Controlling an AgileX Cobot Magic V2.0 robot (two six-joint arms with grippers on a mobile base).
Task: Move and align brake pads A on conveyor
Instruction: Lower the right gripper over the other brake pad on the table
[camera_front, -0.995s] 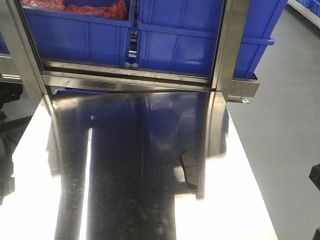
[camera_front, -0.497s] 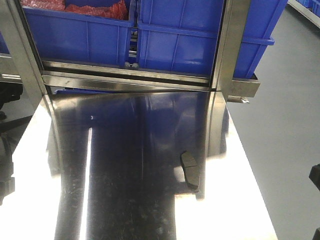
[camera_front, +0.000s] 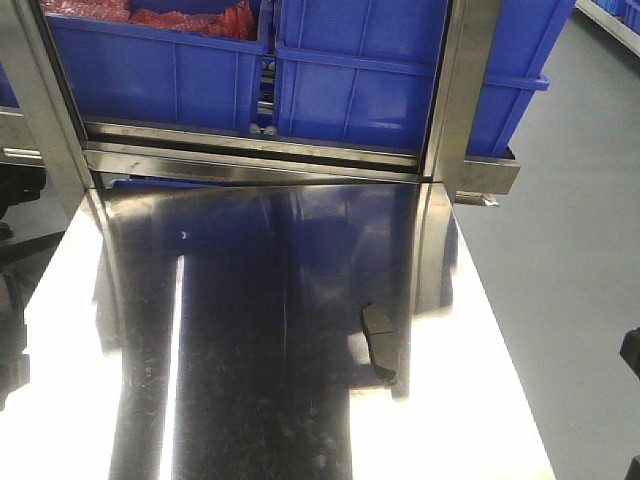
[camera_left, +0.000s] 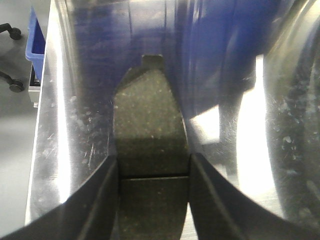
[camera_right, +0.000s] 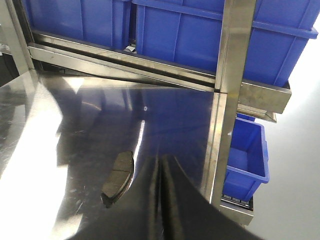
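Shiny steel tabletop (camera_front: 130, 330), glare streaks; blue bins (camera_front: 360, 90) on steel rack (camera_front: 250, 160); grey floor (camera_front: 560, 280).

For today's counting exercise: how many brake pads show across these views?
2: one brake pad lies free on the steel tabletop; another sits between the left gripper's fingers. More may be hidden.

Dark grey curved brake pad (camera_front: 380, 342) flat on steel tabletop (camera_front: 250, 400), second brake pad (camera_left: 150, 125), cross-grooved, clamped in left tool (camera_left: 153, 172)
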